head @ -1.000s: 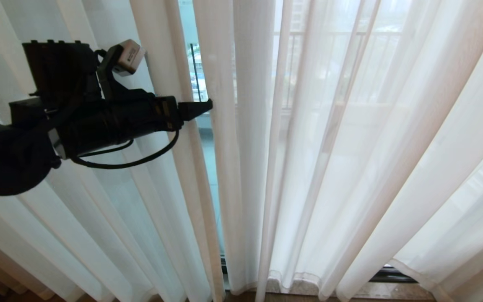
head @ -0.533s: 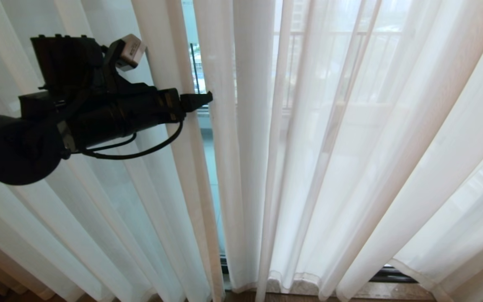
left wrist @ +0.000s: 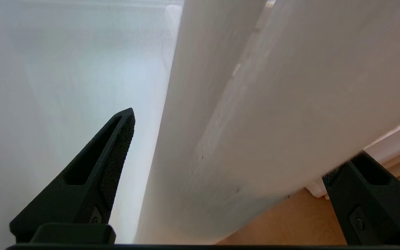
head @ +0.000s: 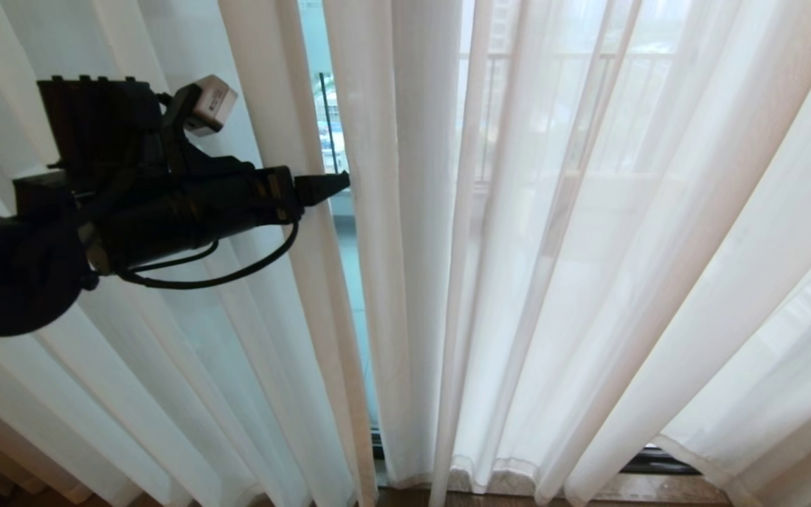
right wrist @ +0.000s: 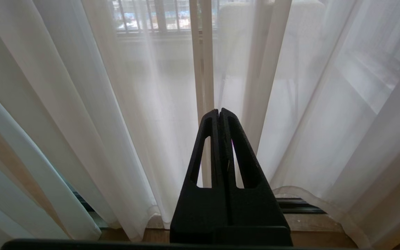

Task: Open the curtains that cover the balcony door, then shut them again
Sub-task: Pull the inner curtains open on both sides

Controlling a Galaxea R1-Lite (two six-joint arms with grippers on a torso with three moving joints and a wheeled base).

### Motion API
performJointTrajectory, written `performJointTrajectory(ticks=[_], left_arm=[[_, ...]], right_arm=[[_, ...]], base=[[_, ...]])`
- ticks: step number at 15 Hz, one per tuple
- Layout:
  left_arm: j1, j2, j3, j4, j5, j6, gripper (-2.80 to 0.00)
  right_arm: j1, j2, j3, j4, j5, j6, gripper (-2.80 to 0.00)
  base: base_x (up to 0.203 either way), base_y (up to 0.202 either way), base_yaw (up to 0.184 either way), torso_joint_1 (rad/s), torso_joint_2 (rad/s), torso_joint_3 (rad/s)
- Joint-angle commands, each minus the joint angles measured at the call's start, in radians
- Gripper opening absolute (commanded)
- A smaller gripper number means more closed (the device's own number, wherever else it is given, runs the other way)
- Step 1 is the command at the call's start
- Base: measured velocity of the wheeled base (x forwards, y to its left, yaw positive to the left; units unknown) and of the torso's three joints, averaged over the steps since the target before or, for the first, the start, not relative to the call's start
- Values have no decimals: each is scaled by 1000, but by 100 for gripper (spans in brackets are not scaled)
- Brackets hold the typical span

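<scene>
My left gripper is spread wide, a fold of the curtains between its fingers, ungripped; only a narrow gap shows the balcony door: opening and closing both remain

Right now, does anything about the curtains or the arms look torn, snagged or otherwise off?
Nothing stands out. The curtains hang in even pleats with a narrow gap at the left gripper, whose open fingers straddle a fold. The right gripper is shut, holding nothing.
</scene>
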Motion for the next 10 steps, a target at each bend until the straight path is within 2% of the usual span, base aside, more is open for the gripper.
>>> performJointTrajectory(ticks=[1, 7, 10], left_arm=[[9, -22, 12, -3, -1, 0, 0], [26, 12, -39, -5, 55, 1, 0], [22, 20, -57, -8, 57, -3, 0]], right_arm=[[0, 1, 0, -1, 0, 0, -280], [0, 1, 0, -1, 0, 0, -280], [0, 1, 0, -1, 0, 0, -280]], base=[[0, 0, 0, 0, 0, 0], [0, 0, 0, 0, 0, 0], [0, 0, 0, 0, 0, 0]])
